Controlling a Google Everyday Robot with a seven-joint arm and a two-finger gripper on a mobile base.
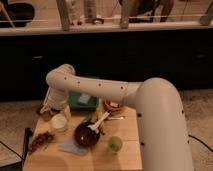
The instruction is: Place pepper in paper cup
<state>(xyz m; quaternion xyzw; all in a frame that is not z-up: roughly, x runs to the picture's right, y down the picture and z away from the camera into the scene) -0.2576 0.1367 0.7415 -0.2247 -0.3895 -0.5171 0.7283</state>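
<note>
The white paper cup point(59, 122) stands upright at the back left of the small wooden table point(125, 131). My gripper point(48, 110) hangs at the end of the white arm point(100, 90), just above and to the left of the cup's mouth, close to it. The green pepper cannot be made out; it may be hidden by the gripper. The light green cup point(114, 144) stands at the front right of the table.
A dark bowl with a white spoon point(86, 134) sits mid-table. A brown dried clump point(41, 141) lies front left. A green tray point(82, 100) and a red-rimmed dish point(113, 106) are at the back. A pale sheet point(71, 147) lies in front of the bowl.
</note>
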